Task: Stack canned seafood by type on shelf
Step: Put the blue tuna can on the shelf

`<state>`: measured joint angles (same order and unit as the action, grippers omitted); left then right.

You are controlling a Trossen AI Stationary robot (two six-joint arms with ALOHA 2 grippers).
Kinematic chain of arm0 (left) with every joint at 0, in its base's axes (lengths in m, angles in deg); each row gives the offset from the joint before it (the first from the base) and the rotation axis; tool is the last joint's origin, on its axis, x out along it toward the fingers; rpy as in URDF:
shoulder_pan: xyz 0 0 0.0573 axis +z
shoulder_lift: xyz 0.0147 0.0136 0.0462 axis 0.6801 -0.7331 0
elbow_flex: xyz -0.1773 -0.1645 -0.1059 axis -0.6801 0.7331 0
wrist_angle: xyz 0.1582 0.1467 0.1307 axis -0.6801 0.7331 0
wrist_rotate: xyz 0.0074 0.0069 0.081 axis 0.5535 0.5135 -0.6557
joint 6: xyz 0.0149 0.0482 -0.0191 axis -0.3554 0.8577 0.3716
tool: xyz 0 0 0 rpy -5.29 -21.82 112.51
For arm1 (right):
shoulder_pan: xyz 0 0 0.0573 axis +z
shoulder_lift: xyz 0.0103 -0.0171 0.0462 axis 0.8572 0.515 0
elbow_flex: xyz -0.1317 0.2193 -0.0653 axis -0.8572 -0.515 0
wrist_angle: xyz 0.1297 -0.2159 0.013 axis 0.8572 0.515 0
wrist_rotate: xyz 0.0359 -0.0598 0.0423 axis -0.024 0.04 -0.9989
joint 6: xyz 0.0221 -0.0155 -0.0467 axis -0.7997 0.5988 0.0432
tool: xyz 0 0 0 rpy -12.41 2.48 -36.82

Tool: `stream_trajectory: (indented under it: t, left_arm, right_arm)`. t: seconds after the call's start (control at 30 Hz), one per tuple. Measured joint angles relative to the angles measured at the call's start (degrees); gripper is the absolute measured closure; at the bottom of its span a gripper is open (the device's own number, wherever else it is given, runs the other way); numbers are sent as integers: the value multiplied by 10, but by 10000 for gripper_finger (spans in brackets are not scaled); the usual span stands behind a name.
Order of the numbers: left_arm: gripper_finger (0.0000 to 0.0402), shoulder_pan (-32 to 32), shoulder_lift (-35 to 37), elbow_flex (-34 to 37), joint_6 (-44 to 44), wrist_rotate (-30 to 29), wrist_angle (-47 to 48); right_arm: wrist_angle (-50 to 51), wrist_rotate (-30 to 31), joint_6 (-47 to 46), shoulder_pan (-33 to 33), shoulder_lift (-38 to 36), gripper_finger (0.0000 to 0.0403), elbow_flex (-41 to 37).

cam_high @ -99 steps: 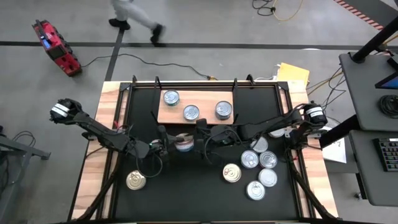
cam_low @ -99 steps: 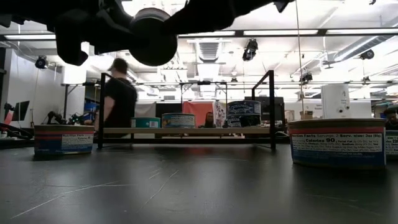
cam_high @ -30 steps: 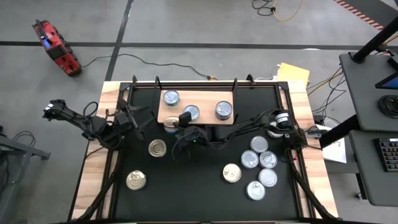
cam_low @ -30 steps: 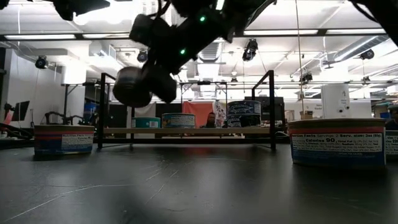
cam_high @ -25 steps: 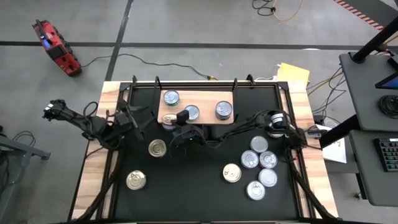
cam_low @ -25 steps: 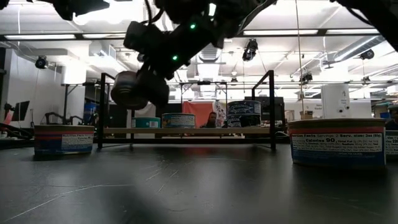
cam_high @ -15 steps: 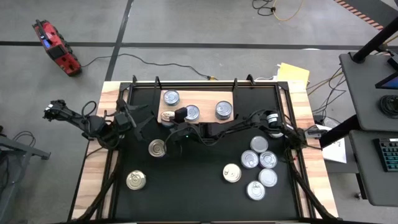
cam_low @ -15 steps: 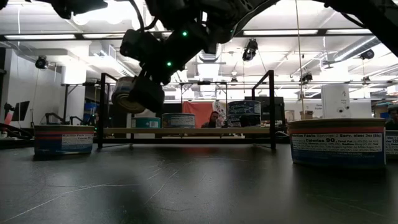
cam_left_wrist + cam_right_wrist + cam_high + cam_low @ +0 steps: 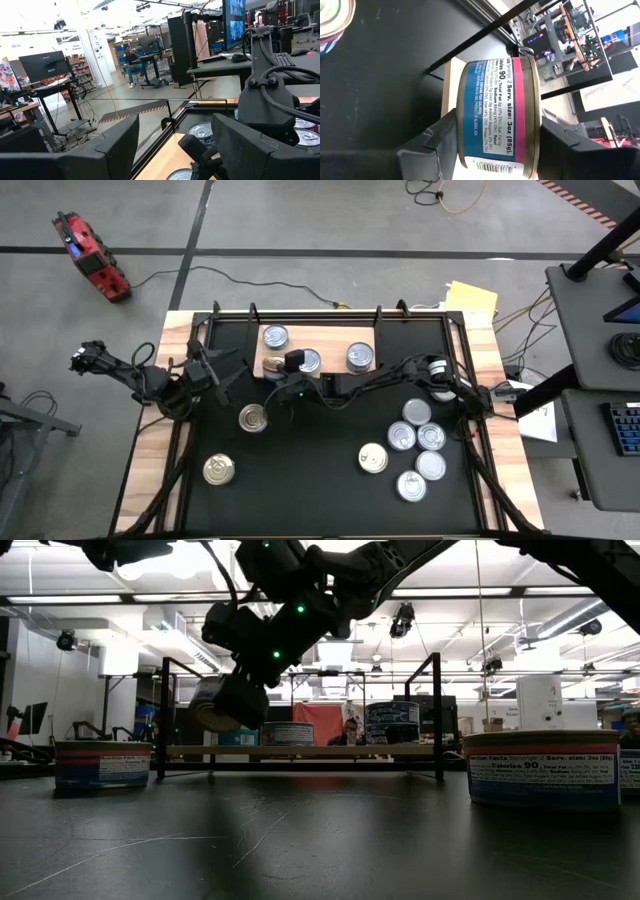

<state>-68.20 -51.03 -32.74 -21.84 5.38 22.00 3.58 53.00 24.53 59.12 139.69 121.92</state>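
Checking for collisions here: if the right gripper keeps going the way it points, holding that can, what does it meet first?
Probably the left end of the shelf. The right gripper, shut on a gold-topped can, sits over that end; depth is unclear.

a red tool (image 9: 90, 257) and a yellow cable (image 9: 452, 197) lie on the grey floor beyond the table.
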Motion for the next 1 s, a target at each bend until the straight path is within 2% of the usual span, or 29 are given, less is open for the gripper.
stream_trajectory:
  t: [0.2,0.6,0.73,1.0]
  left_arm:
    - [169,0,-1,0,0,0,0]
    - [169,0,-4,0,0,1,2]
    - [169,0,-4,0,0,1,2]
    - [169,0,-5,0,0,2,2]
  right_arm:
    - [1,-39,-20,-8,0,212,-3]
    - [0,-46,-21,-19,0,203,-3]
    - [2,-89,-32,-24,0,208,-3]
    - [9,-88,-50,-29,0,201,-4]
